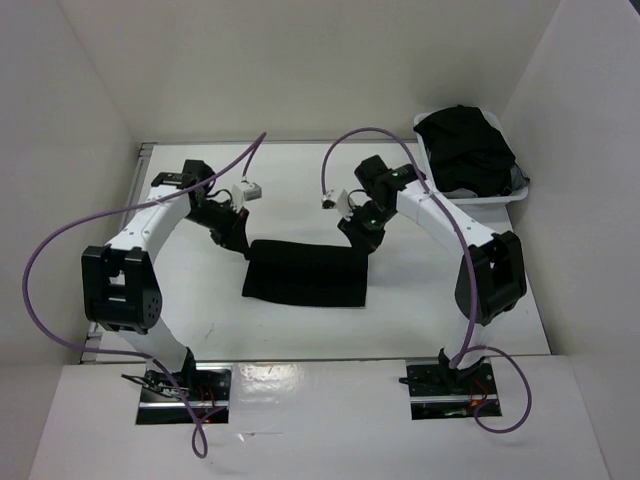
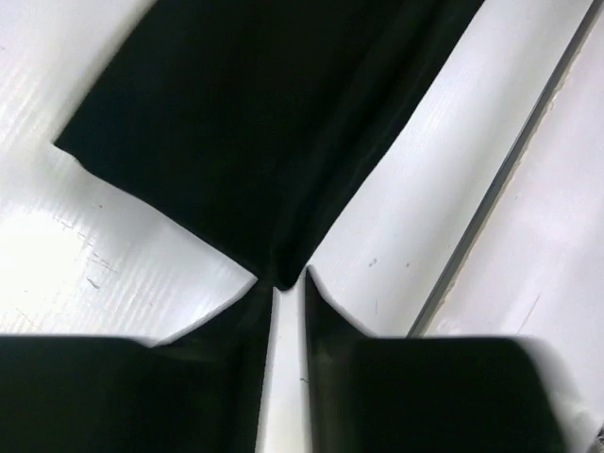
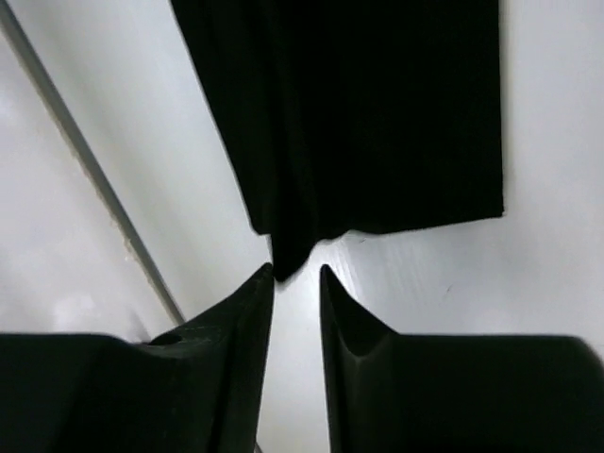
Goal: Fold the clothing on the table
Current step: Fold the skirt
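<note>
so the clothing (image 1: 305,272) lies mid-counter (image 1: 200,320), left gripper (image 1: 238,240) at its far-left corner, right gripper (image 1: 360,238) at its far-right. tray (image 1: 480,199) holding a heap (image 1: 465,148) sits back right.

Enclosure: plain white back wall (image 1: 320,60), matte, unmarked; white left panel (image 1: 60,150) and white right panel (image 1: 580,120) joined to it at the far corners.
Furniture: one white desk (image 1: 200,330), glossy, fine scratches recorded in the left wrist view; thin metal rail (image 2: 500,179) fitted where desk meets wall; white board (image 1: 320,430) laid across the near edge.
Far right corner: white tray (image 1: 500,198), filled with a heap of black clothes (image 1: 465,145).
Light: even, diffuse; soft glare noted on the desk beside the board.
</note>
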Robot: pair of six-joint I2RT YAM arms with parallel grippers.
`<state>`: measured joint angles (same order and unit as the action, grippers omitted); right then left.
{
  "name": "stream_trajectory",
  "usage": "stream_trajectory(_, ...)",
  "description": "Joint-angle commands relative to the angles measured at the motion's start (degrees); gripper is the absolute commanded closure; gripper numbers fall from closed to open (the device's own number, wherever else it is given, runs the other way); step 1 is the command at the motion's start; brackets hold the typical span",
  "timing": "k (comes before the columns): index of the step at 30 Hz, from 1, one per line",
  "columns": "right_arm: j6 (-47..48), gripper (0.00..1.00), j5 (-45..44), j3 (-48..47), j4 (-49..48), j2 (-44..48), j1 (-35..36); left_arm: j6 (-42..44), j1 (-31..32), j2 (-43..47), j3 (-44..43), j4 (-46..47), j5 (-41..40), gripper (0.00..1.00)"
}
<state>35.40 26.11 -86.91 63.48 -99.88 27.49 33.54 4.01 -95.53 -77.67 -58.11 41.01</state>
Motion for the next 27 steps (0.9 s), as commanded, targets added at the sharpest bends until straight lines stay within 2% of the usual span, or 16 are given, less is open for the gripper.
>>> stream_trajectory(1,2.66,0.66,-0.09,0.96,4.54,-0.32,1.87,2.76,1.26,2.62,1.46,-1.57,-2.08,0.7)
stream_trajectory(2,2.66,0.53,-0.09,0.96,4.54,-0.32,2.39,2.76,1.78,2.63,1.47,-1.57,-2.78,0.64)
stream_trajectory(3,2.66,0.48,-0.09,0.96,5.07,-0.32,2.4,2.76,1.79,2.63,1.99,-1.57,-2.78,0.6)
stream_trajectory(4,2.66,0.42,-0.61,0.96,5.07,-0.32,2.92,2.76,1.79,3.15,1.99,-1.57,-2.78,0.49)
stream_trajectory(6,3.27,0.35,-0.62,0.96,5.6,-0.32,3.45,2.76,1.79,3.85,1.99,-1.05,-2.78,0.43)
stream_trajectory(7,3.27,0.33,-0.62,0.96,6.21,-0.32,3.45,2.76,1.79,3.86,1.99,-1.04,-3.39,0.36)
stream_trajectory(8,3.27,0.33,-0.62,0.96,6.82,-0.93,3.45,2.24,1.79,4.38,1.99,-1.04,-3.4,0.34)
stream_trajectory(11,3.89,0.32,-0.62,0.44,7.36,-1.54,3.45,1.0,1.09,5.53,1.99,0.09,-4.1,0.32)
stream_trajectory(14,0.74,0.29,-0.62,-1.5,5.62,-1.55,3.45,-2.14,-1.71,5.53,0.68,1.67,-2.79,0.32)
stream_trajectory(18,-6.73,0.23,-2.63,-2.21,0.6,-2.08,6.61,-8.04,-11.9,7.54,0.93,5.36,1.86,0.32)
stream_trajectory(20,-12.17,0.21,-4.04,-2.21,-2.81,-3.65,9.16,-12.5,-15.68,9.47,2.34,8.17,4.6,0.29)
stream_trajectory(23,-20.69,0.19,-6.06,-2.21,-6.61,-6.03,11.36,-18.58,-22.71,13.25,5.33,11.61,3.9,0.23)
stream_trajectory(27,-28.79,0.14,-7.73,-1.52,-10.83,-7.88,12.24,-22.46,-26.59,21.42,9.71,14.94,-4.15,0.04)
